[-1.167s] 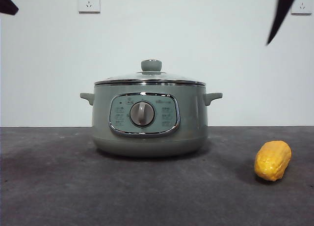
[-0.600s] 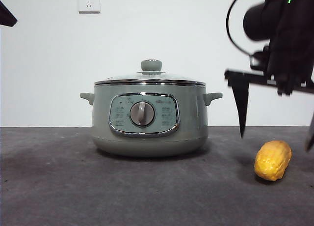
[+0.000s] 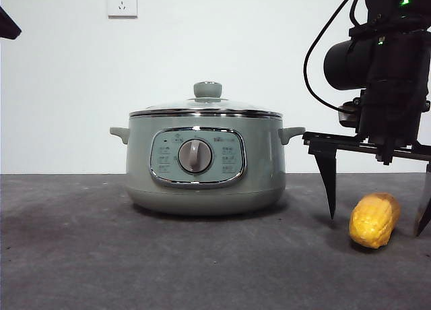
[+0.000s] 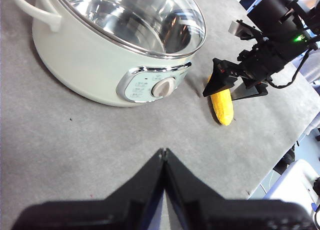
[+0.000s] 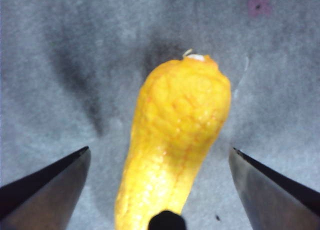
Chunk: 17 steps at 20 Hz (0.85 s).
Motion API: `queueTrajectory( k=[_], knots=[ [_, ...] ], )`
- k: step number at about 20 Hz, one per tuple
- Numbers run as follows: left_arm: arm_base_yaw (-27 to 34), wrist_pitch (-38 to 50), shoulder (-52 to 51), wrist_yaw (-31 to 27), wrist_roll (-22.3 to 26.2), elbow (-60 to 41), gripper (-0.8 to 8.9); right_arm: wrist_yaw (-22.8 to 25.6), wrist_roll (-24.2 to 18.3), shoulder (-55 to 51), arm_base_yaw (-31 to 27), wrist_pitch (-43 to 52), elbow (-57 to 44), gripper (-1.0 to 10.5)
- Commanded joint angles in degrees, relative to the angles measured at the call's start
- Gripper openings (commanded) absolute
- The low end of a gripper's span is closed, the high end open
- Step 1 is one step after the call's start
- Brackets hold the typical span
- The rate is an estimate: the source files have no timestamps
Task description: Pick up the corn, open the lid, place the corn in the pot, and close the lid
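Note:
The yellow corn (image 3: 374,220) lies on the grey table, to the right of the pot (image 3: 205,182). My right gripper (image 3: 376,224) is open and low over the corn, one jaw on each side, neither touching it. The right wrist view shows the corn (image 5: 175,140) between the open jaws of the right gripper (image 5: 160,150). The glass lid (image 3: 206,107) with its green knob (image 3: 207,89) sits closed on the pot. The left wrist view shows the pot (image 4: 85,60), the lid (image 4: 140,20), the corn (image 4: 221,105) and my shut, empty left gripper (image 4: 163,151) high in front of the pot.
The left arm shows only as a black tip (image 3: 8,23) at the top left corner. A white wall with a socket (image 3: 122,1) stands behind the table. The table's edge (image 4: 280,155) runs beyond the corn in the left wrist view.
My right arm has come down from the top right corner; its open jaws now straddle the corn near the table. The corn, pot and lid have not moved.

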Motion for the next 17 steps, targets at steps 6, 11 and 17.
queueTrajectory(
  k=[6,11,17],
  knots=[
    [-0.04,0.39,1.42,0.02,0.76,0.17,-0.04,1.81,-0.48,1.51,0.02,0.15,0.09,-0.1],
    [-0.04,0.11,8.22,0.04,0.00,3.82,-0.04,2.01,-8.74,-0.79,0.02,-2.23,0.11,-0.1],
    [-2.95,-4.44,23.76,-1.68,0.22,22.53,0.00,2.40,-19.65,-11.56,0.04,-9.84,0.11,-0.1]
  ],
)
